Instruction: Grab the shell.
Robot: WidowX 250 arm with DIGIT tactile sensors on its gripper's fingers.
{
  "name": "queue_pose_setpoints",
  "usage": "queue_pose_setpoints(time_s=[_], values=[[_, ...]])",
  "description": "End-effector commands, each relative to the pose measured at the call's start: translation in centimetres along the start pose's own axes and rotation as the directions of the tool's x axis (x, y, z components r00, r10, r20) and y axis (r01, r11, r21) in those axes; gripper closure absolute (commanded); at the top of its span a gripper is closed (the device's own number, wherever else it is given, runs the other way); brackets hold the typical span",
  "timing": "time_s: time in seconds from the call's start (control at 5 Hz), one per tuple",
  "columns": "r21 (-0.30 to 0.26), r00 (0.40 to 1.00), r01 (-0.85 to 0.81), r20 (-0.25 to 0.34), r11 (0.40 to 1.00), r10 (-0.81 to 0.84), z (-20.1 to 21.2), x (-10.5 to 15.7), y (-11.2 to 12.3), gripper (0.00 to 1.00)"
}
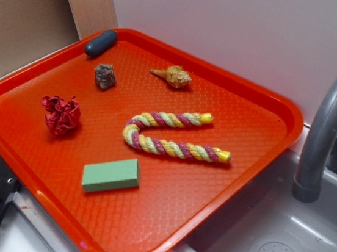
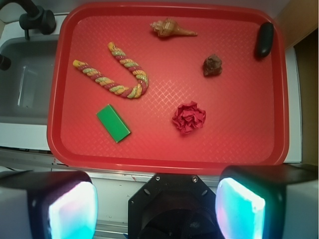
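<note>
While gripper (image 2: 157, 199) hangs high over tray (image 2: 279, 124) near edge, jaws wide apart, holding nothing. Shell (image 2: 172, 28) upper centre of wrist view, on its side, well clear of rock (image 2: 213, 65): easy access.

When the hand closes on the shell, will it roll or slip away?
The shell lies on its side, with a rounded ribbed body and a pointed tip, so it would probably pivot or roll if pressed off-centre. It looks hard and likely brittle at the tip. The open hand is far from it.
</note>
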State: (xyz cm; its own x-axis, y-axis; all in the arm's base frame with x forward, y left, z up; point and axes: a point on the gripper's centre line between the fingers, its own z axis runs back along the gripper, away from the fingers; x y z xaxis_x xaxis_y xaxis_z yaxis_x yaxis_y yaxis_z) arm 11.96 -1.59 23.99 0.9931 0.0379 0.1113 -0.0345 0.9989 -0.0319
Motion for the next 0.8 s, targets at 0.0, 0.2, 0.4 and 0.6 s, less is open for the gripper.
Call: queue_pose_setpoints(time_s=[0.0, 0.2, 0.4, 0.6], values=[[0.186, 0.888, 0.376, 0.21, 0.908, -0.41, -0.2, 9.7, -1.6, 0.0], [0.26, 0.791, 0.536, 0.177, 0.803, -0.586, 1.6, 9.6, -1.2, 0.0], [0.331, 0.682, 0.683, 0.031, 0.651, -0.731, -0.5, 12.9, 0.3, 0.0], [0.32, 0.553, 0.809, -0.13, 0.493, -0.823, -3.2, 14.8, 1.6, 0.0]])
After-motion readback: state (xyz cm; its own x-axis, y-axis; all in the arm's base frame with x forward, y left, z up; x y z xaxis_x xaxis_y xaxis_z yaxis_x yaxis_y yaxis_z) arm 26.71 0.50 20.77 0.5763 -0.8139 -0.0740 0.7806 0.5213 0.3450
